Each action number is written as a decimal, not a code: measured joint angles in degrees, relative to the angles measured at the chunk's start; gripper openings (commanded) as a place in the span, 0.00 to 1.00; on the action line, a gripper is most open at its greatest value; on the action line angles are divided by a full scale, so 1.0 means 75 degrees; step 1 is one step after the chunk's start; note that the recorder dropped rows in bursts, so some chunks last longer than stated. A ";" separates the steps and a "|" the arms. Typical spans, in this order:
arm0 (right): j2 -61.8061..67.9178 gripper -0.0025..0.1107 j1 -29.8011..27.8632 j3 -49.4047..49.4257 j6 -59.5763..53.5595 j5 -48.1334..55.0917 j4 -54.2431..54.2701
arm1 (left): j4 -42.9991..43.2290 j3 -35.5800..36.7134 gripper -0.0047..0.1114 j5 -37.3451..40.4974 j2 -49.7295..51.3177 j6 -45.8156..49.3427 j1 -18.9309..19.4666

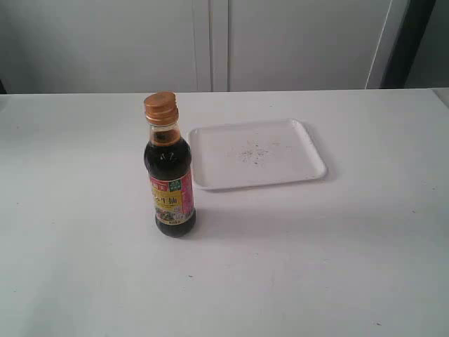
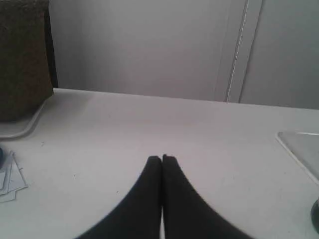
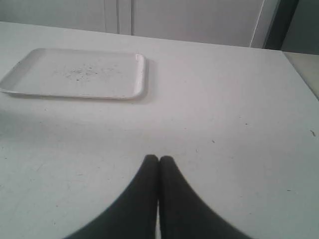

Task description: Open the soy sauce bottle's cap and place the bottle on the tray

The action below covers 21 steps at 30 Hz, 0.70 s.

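White tabletop (image 1: 316, 267) fills the exterior view, matte and lightly scuffed, with a few tiny dark flecks scattered over it. Behind it runs a pale wall of flat panels (image 1: 105, 42) split by several narrow vertical seams, and a dark upright strip (image 1: 407, 42) stands at the far right corner.

Upright on the table, left of centre, stands the soy sauce bottle (image 1: 169, 184), its dark liquid reaching up into the narrow neck and its yellow, red and pink label facing the camera. Its golden-orange cap (image 1: 161, 107) sits closed on top. Just beside the bottle, to its right and a little farther back, lies the tray (image 1: 302, 151), flat on the table with faint dark specks in its middle; bottle and tray are apart, not touching.

Neither arm appears in the exterior view. In the left wrist view the left gripper (image 2: 162, 160) hovers over bare table with its 2 black fingers pressed together, holding nothing; a brown woven object (image 2: 22, 55) and some loose papers (image 2: 9, 174) sit at the table's edge. In the right wrist view the right gripper (image 3: 159, 159) is likewise closed and empty, with the tray well apart from it.
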 measured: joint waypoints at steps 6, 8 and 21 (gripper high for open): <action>0.0000 0.02 0.0000 0.0000 0.0000 0.0000 0.0000 | 0.0000 -0.0511 0.04 -0.0076 0.0000 0.0000 0.0000; 0.0000 0.02 0.0000 0.0000 0.0000 0.0000 0.0000 | 0.0000 -0.0802 0.04 -0.0112 0.0317 0.0000 0.0000; 0.0000 0.02 0.0000 0.0000 0.0063 0.0000 0.0000 | 0.1109 -0.2649 0.04 -0.0941 0.4064 -0.0584 -0.0512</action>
